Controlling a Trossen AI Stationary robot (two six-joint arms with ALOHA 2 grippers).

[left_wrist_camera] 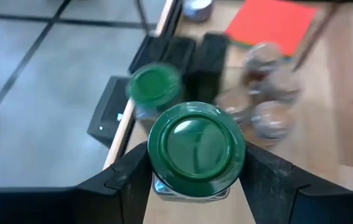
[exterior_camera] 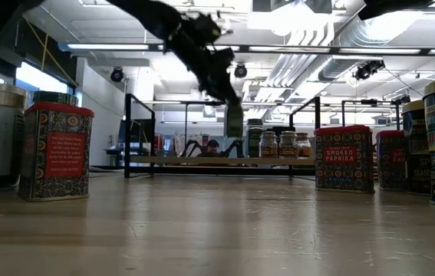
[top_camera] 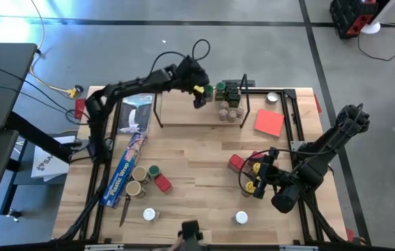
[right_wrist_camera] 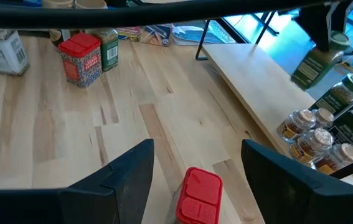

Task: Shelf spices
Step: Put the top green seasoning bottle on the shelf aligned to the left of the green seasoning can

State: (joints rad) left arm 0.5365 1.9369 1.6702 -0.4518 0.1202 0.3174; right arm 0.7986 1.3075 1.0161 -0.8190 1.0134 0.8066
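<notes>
My left gripper [top_camera: 198, 95] is shut on a green-lidded spice jar [left_wrist_camera: 196, 149] above the light-wood shelf [top_camera: 190, 111], near its middle. It also shows in the low view [exterior_camera: 231, 107], with the jar [exterior_camera: 235, 120] above the shelf board [exterior_camera: 202, 160]. Several jars [top_camera: 229, 102] stand on the shelf's right end, one with a green lid [left_wrist_camera: 154, 85]. My right gripper [right_wrist_camera: 198, 165] is open over a red tin [right_wrist_camera: 199, 194] that rests on the table at the right [top_camera: 237, 162]; its fingers hover high above without touching it. My left gripper pinches the jar's body just under the green lid [left_wrist_camera: 164, 185] between its two fingers, one on each side. The fingers [exterior_camera: 221, 86] slant down from above. The jar hangs below them, a little tilted, lifted clear of the shelf board.
A long blue plastic-wrap box [top_camera: 126, 169] lies at the left. A flat red sheet [top_camera: 269, 123] lies right of the shelf. Loose jars and a red tin [top_camera: 148, 179] stand near front left, with white-lidded jars [top_camera: 241, 218] near the front edge. Red tins [exterior_camera: 344, 157] show close in the low view.
</notes>
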